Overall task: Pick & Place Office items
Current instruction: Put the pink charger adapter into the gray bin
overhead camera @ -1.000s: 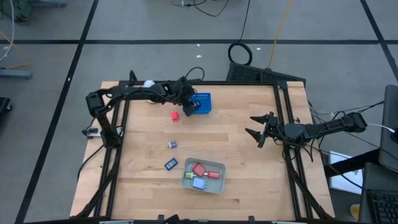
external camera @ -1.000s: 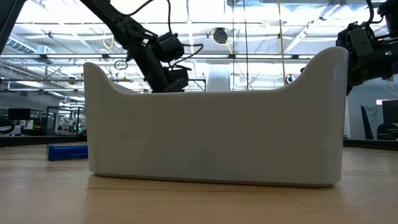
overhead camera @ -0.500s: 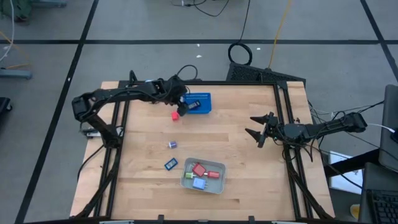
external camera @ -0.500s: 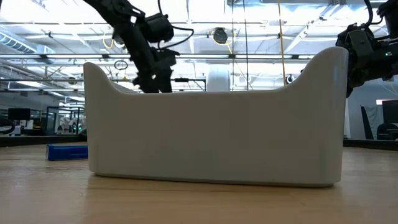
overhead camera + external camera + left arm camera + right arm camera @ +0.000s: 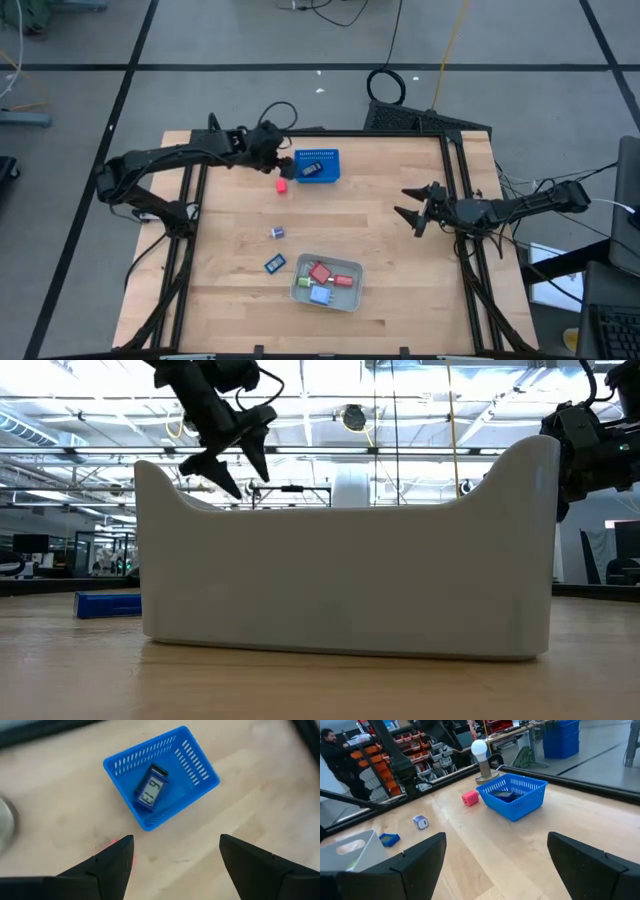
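My left gripper (image 5: 285,165) (image 5: 175,845) hangs open above the table, just left of a blue perforated basket (image 5: 160,775). In that basket lies a blue-and-black item (image 5: 150,790). On the wood lie a red item (image 5: 282,185), a small purple item (image 5: 277,232) and a blue item (image 5: 274,264). The white tray (image 5: 345,297) near the front holds red, green and blue items. My right gripper (image 5: 405,203) (image 5: 496,840) waits open at the table's right, over bare wood.
A white ball on a round stand (image 5: 480,750) stands behind the basket near the far left corner. Black frame rails (image 5: 455,190) run along the table's sides. Bare wood (image 5: 400,260) lies between the tray and my right gripper. A person (image 5: 330,745) stands beyond the table.
My left gripper has risen from over the basket and drawn back toward the table's left edge, rolling about its own axis as it went. The blue-and-black item stays in the basket.
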`<act>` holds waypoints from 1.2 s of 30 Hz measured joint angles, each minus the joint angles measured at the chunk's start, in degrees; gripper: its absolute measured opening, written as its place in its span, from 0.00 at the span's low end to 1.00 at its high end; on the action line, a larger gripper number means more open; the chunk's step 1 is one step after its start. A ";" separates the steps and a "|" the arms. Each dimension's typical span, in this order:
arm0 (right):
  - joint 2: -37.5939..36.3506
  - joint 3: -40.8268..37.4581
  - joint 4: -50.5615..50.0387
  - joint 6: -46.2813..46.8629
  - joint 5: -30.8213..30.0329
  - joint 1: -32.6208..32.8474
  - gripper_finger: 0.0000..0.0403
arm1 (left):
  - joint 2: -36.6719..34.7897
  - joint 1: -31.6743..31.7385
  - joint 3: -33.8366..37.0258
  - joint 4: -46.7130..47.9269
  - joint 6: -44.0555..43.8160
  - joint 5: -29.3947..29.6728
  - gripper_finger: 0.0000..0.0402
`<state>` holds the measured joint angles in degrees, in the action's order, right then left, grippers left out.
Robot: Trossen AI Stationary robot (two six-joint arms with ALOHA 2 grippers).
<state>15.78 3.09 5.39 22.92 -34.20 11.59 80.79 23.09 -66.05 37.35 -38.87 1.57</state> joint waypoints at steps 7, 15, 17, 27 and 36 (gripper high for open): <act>0.65 0.00 -0.40 6.63 0.00 -0.01 0.84 | 0.17 0.00 -0.01 0.32 -22.54 -3.65 0.77; 1.57 0.00 -0.49 12.75 7.03 0.01 0.84 | 0.37 0.61 -0.01 1.75 -32.91 -7.35 0.83; 1.63 0.00 -0.51 14.01 8.58 -0.01 0.84 | 0.37 0.50 -0.01 0.32 -33.25 -7.81 0.82; 1.65 0.00 0.97 10.66 5.67 -0.01 0.84 | 0.39 -0.65 -0.01 -13.42 -31.33 -4.94 0.78; 2.03 0.00 0.13 -9.60 3.75 -0.03 0.84 | 0.39 -0.61 -0.01 -18.71 -25.97 -5.06 0.80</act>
<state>17.81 3.09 5.52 13.32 -30.45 11.55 81.19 22.49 -66.06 18.64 -64.84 -3.49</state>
